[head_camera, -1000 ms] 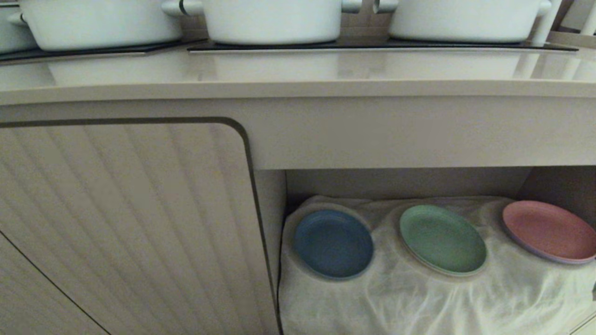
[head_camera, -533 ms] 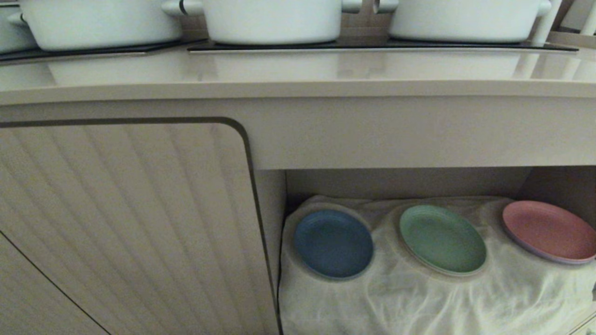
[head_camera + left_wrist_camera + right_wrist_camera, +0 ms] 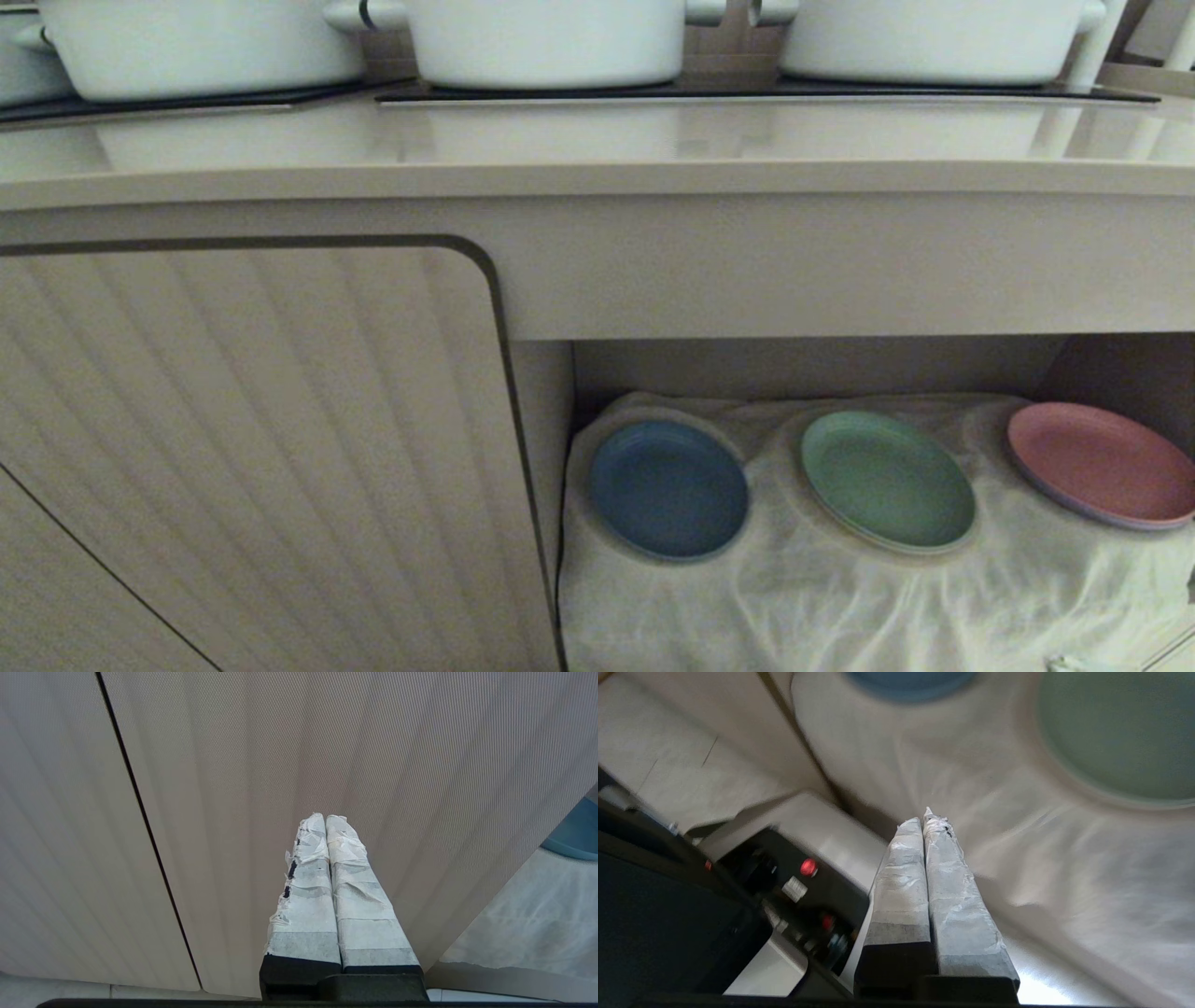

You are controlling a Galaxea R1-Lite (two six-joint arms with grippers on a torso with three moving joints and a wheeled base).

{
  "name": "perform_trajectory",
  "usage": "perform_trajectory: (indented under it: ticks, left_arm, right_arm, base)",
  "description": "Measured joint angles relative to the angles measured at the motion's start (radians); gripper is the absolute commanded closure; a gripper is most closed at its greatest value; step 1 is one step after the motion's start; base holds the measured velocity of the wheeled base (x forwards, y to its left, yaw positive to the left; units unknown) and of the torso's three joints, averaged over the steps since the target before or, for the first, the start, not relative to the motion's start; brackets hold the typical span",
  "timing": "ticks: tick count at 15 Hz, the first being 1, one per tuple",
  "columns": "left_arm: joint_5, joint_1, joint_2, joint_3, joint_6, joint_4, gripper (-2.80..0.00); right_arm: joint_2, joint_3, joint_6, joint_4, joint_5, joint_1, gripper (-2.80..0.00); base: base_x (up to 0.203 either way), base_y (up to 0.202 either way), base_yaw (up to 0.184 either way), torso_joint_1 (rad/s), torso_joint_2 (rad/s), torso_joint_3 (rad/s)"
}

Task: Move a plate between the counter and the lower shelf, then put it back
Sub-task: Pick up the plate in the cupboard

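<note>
Plate (image 3: pixel 667 489): blue, flat on the cloth (image 3: pixel 840 597) in the lower shelf (image 3: pixel 822 369), at its left end.
Neighbours: green plate (image 3: pixel 887 480) just right of the blue one, pink plate (image 3: pixel 1102 463) beyond it.
Counter (image 3: pixel 597 140): above the shelf, bearing white pots (image 3: pixel 546 42).
Right gripper (image 3: pixel 927 816): fingers pressed together, empty, over the cloth short of the plate.
Left gripper (image 3: pixel 325 819): fingers together, empty, facing the cabinet door (image 3: pixel 233 788) left of the shelf.

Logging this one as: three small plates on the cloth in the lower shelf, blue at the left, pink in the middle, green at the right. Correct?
Not quite. The middle plate is the green plate and the pink plate is at the right; the blue plate is at the left, all on the cloth. The head view shows it.
</note>
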Motion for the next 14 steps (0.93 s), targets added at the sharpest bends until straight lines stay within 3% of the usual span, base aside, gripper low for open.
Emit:
perform_trajectory:
  ticks: [4,9,14]
  left_arm:
    - [0.000,0.000,0.000,0.000,0.000,0.000,0.00]
    - [0.000,0.000,0.000,0.000,0.000,0.000,0.00]
    - [0.000,0.000,0.000,0.000,0.000,0.000,0.00]
  right_arm:
    - [0.222,0.001,-0.006,-0.089,0.003,0.033,0.00]
    - [0.520,-0.025,0.001,-0.300,0.005,0.089,0.00]
    - [0.778,-0.121,0.031,-0.461,0.004,0.181,0.00]
  base:
    - [0.000,0.000,0.000,0.000,0.00,0.000]
    - [0.000,0.000,0.000,0.000,0.00,0.000]
    - [0.000,0.000,0.000,0.000,0.00,0.000]
